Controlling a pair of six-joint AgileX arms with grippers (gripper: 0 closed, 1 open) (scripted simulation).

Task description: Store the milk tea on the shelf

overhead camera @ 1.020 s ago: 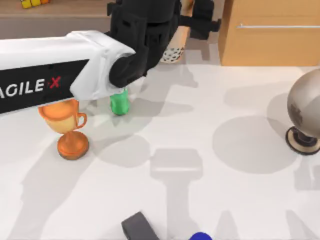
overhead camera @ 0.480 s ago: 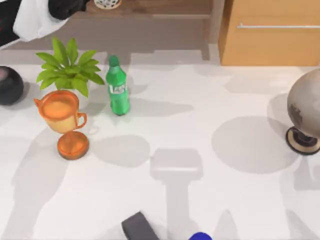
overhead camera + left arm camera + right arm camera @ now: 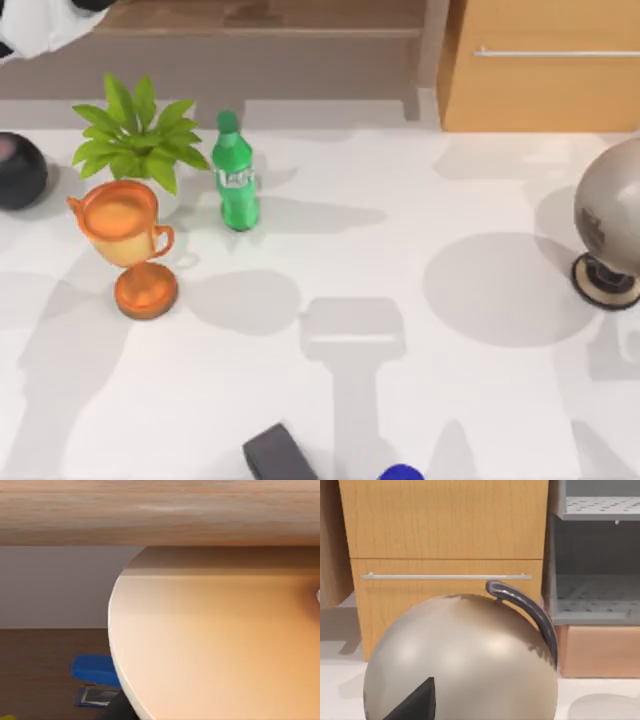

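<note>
The left arm [image 3: 40, 25] reaches in over the far left corner of the worktop [image 3: 420, 400], its white casing lying over the left end of the shelf [image 3: 270, 14]. The shelf is a long brown board along the far edge, with a greyish-brown recess [image 3: 250, 68] under it. In the left wrist view a broad, pale orange rounded surface sits very close to the camera. It appears to be the milk tea [image 3: 220, 645], though I cannot make out its straw or pearls. It is seen beneath a wooden board [image 3: 160, 510], with a small blue object [image 3: 92, 669] on dark wood beyond it. Whether the left hand is clenched on the cup or released, I cannot tell.

On the worktop near the left edge stand a black ball [image 3: 15, 170], a potted plant [image 3: 130, 135] and an orange trophy cup [image 3: 125, 240]. A green soda bottle [image 3: 236, 175] stands upright just beside the plant. A dark grey block [image 3: 280, 455] lies at the near edge. An orange-wood cabinet [image 3: 540, 90] with a silver handle bar [image 3: 555, 52] stands at the far right corner.

The right wrist view looks at a grey globe [image 3: 460, 660] at the right edge, with the cabinet behind it. I cannot tell the right hand's state.
</note>
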